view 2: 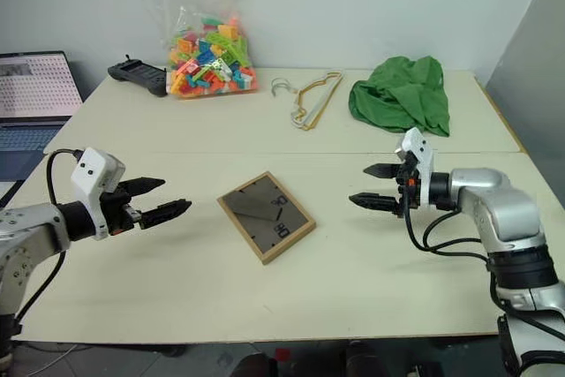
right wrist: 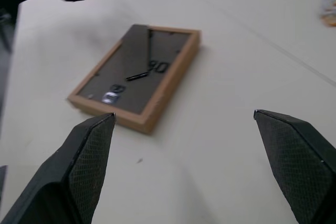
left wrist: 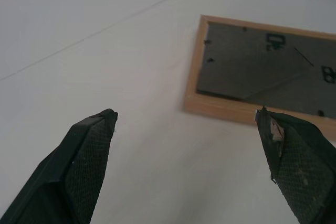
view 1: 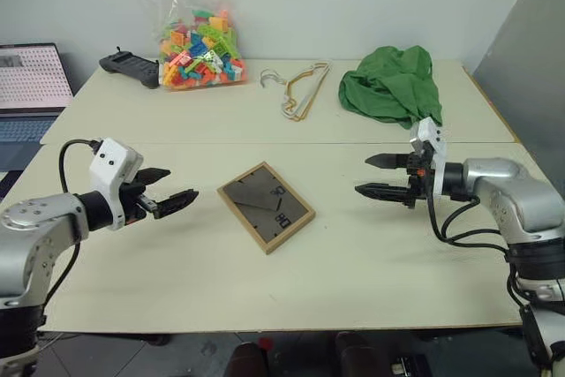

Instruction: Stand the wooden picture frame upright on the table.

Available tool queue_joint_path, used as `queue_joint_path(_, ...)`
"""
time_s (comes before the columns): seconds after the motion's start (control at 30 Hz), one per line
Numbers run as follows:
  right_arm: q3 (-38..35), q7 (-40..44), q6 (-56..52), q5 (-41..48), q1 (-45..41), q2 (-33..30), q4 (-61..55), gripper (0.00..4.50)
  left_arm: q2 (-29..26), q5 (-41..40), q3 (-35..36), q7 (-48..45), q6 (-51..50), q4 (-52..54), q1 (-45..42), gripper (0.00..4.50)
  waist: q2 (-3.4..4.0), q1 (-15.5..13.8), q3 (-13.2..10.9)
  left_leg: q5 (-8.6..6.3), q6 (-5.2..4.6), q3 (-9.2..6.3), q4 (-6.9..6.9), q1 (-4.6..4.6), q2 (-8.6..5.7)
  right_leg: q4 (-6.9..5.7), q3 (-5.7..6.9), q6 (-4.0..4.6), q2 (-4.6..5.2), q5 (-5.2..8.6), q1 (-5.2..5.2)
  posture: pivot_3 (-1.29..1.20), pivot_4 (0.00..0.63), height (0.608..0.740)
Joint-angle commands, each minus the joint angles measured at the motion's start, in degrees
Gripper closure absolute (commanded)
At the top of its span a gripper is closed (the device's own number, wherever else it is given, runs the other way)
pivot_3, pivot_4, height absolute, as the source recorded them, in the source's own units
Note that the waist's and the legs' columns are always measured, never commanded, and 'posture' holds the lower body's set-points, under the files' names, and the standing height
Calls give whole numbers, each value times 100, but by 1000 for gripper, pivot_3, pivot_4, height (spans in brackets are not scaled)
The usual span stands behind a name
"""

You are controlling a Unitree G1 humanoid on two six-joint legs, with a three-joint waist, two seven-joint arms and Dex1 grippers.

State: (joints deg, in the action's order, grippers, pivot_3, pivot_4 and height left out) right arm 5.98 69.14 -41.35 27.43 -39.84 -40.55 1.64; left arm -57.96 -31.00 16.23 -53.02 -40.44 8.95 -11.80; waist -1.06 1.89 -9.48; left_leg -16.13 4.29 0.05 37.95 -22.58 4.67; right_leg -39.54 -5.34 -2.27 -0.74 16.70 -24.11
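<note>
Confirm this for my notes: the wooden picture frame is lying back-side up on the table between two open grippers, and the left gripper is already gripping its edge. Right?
Not quite. The left gripper is open and apart from the wooden picture frame, as the left eye view shows. The rest stands.

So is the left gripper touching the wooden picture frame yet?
Apart. The left eye view shows bare table between the left gripper and the wooden picture frame, which lies flat.

place: lab | cues: laptop (view 1: 31, 86), joined table (view 1: 371, 280), toy-brick bag (view 1: 196, 46)
</note>
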Motion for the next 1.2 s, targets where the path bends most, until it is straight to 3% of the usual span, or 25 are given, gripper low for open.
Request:
queue_joint_path(0.03,203,240,460,-281,-297,20,334,23,-54,102,-7,-30,173,9,-252,0,0,-11,0,0,0,0,1,-1,0,-1,1,0,1,0,0,0,150,740)
queue_joint_path(0.3,411,-36,1045,-741,-590,557,1005,23,129,102,146,157,131,101,-133,0,-2,21,0,0,-1,3,1,-6,2,-5,-2,0,0,0,-10,0,150,740)
queue_joint_path(0.47,433,-991,1537,-1212,-749,1489,1909,1045,828,-2,453,815,-10,-82,58,935,-6,55,3,0,-1,4,4,-1,3,-14,-3,1,-1,-1,-9,0,150,740)
queue_joint_path(0.67,665,-1755,2479,-1960,-773,2106,2866,2448,1527,563,57,1691,246,-73,270,2192,-6,48,2,1,1,5,5,-6,2,-23,-2,2,4,0,-16,0,150,740)
queue_joint_path(0.93,805,-1950,2565,-2180,-411,2578,2591,4479,2377,1018,-596,2417,322,4,34,4002,-9,44,4,1,2,3,10,-4,2,-34,-1,2,5,-1,-13,0,150,740)
queue_joint_path(1.03,858,-1987,2437,-2169,-278,2704,2278,4500,2642,1205,-927,2519,428,-154,-194,4450,-9,32,4,1,2,1,11,-4,1,-37,-1,2,5,-1,-12,0,150,740)
queue_joint_path(1.2,977,-1820,2196,-2181,-53,2686,1786,4500,2985,1482,-1596,2491,411,-233,-523,4450,-9,-10,5,1,2,0,13,-3,-1,-36,0,2,6,-1,-9,0,150,740)
